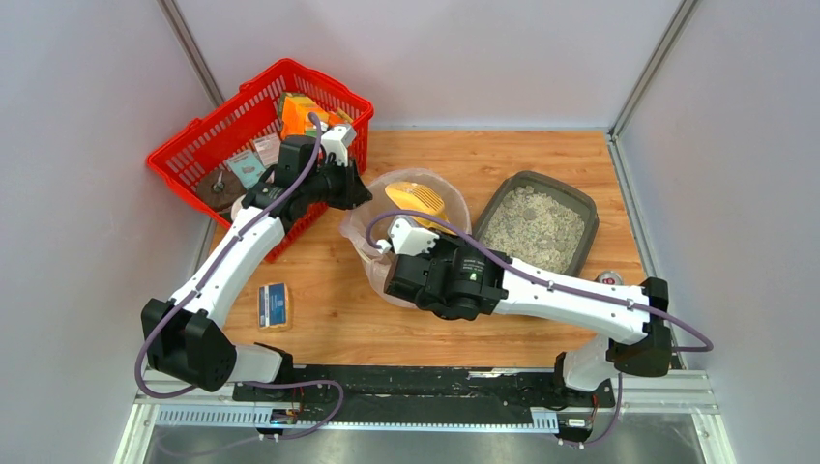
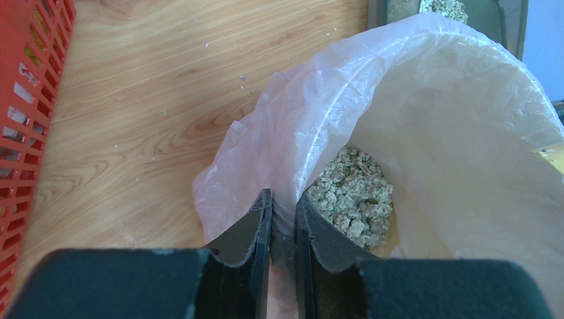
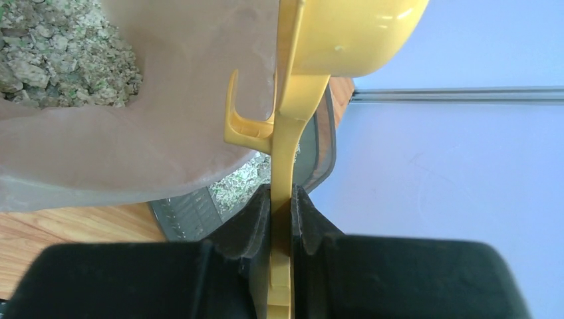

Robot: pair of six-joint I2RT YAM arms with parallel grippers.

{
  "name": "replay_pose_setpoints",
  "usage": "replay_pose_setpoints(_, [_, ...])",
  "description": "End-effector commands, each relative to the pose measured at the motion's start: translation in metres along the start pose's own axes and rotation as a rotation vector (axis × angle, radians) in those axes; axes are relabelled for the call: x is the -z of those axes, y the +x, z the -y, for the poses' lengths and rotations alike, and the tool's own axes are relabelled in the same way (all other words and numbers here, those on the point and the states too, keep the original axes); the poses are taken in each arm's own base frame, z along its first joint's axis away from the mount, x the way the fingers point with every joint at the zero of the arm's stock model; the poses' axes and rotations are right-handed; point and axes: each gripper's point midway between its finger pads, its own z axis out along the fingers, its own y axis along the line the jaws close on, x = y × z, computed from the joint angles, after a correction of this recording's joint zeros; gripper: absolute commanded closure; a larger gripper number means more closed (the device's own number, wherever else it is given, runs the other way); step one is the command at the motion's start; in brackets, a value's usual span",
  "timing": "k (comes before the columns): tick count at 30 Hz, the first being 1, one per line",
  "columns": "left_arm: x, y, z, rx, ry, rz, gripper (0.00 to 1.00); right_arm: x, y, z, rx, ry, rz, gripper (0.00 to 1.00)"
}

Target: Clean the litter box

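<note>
The litter box (image 1: 566, 186) sits right of centre in the overhead view, on the wooden table (image 1: 329, 324), just beside the round bin (image 1: 460, 207). The left claw (image 2: 283, 199) is pinched on the rim of the bin's clear bag (image 2: 465, 100), which has clumped litter (image 2: 352, 199) inside. The right claw (image 3: 282, 196) is clamped on the handle of a yellow scoop (image 3: 352, 33) above the bin. A red basket (image 1: 222, 145) stands upper left.

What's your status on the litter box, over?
Left gripper shut on liner. Right gripper shut on scoop, held over bin. Litter box beside bin, litter in it. Nothing between them.
</note>
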Motion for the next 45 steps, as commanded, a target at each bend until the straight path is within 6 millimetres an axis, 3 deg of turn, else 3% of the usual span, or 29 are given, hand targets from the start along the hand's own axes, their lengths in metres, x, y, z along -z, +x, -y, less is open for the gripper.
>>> replay_pose_setpoints(1, [0.003,0.007,0.023,0.008,0.08,-0.051,1.0,0.013,0.002,0.028,-0.032,0.058,0.031,1.0])
replay_pose_setpoints(5, [0.003,0.007,0.023,0.01,0.08,-0.053,1.0,0.016,-0.004,0.009,-0.145,-0.087,0.104,1.0])
replay_pose_setpoints(6, [0.003,0.007,0.022,0.011,0.078,-0.054,1.0,0.023,-0.014,0.006,-0.245,-0.168,0.176,1.0])
replay_pose_setpoints(8, [0.003,0.007,0.022,0.009,0.079,-0.051,1.0,0.023,-0.013,0.001,-0.313,-0.23,0.212,1.0])
replay_pose_setpoints(12, [0.002,0.008,0.022,0.012,0.08,-0.058,1.0,0.035,-0.02,0.016,-0.55,-0.384,0.312,1.0])
replay_pose_setpoints(16, [0.004,0.007,0.022,0.006,0.078,-0.05,1.0,0.04,-0.019,0.016,-0.655,-0.484,0.327,1.0])
replay_pose_setpoints(19, [0.006,0.004,0.021,-0.002,0.066,-0.039,1.0,0.033,-0.013,0.015,-0.77,-0.553,0.292,1.0])
replay_pose_setpoints(20, [0.007,0.004,0.021,-0.006,0.064,-0.036,1.0,0.021,-0.006,0.023,-0.83,-0.539,0.268,1.0])
replay_pose_setpoints(21, [0.007,0.003,0.021,-0.007,0.065,-0.035,1.0,0.026,-0.007,0.024,-0.874,-0.599,0.29,1.0])
replay_pose_setpoints(22, [0.008,0.003,0.021,-0.008,0.064,-0.033,1.0,0.023,-0.003,0.022,-0.928,-0.619,0.27,1.0])
replay_pose_setpoints(23, [0.008,0.003,0.021,-0.008,0.065,-0.031,1.0,0.014,0.005,0.033,-0.994,-0.595,0.254,1.0])
replay_pose_setpoints(26, [0.009,0.002,0.023,-0.008,0.067,-0.028,1.0,0.02,0.008,0.035,-1.151,-0.694,0.256,1.0])
replay_pose_setpoints(27, [0.009,0.002,0.022,-0.008,0.066,-0.027,1.0,0.023,0.012,0.044,-1.212,-0.716,0.274,1.0])
replay_pose_setpoints(29, [0.01,0.002,0.023,-0.008,0.07,-0.028,1.0,0.012,0.023,0.045,-1.344,-0.729,0.224,1.0])
replay_pose_setpoints(31, [0.01,0.002,0.024,-0.007,0.073,-0.028,1.0,0.019,0.021,0.043,-1.421,-0.827,0.24,1.0])
replay_pose_setpoints(32, [0.011,0.002,0.024,-0.008,0.072,-0.026,1.0,0.004,0.033,0.039,-1.495,-0.823,0.189,1.0])
replay_pose_setpoints(34, [0.012,0.0,0.025,-0.011,0.073,-0.022,1.0,0.006,0.03,0.04,-1.608,-0.917,0.189,1.0])
replay_pose_setpoints(35, [0.012,0.0,0.025,-0.012,0.073,-0.02,1.0,-0.008,0.043,0.036,-1.678,-0.9,0.143,1.0])
replay_pose_setpoints(39, [0.013,-0.001,0.026,-0.015,0.074,-0.016,1.0,-0.022,0.054,0.033,-1.887,-0.925,0.098,1.0])
replay_pose_setpoints(45, [0.016,-0.003,0.029,-0.015,0.088,-0.012,1.0,-0.031,0.052,0.029,-2.146,-1.032,0.058,1.0])
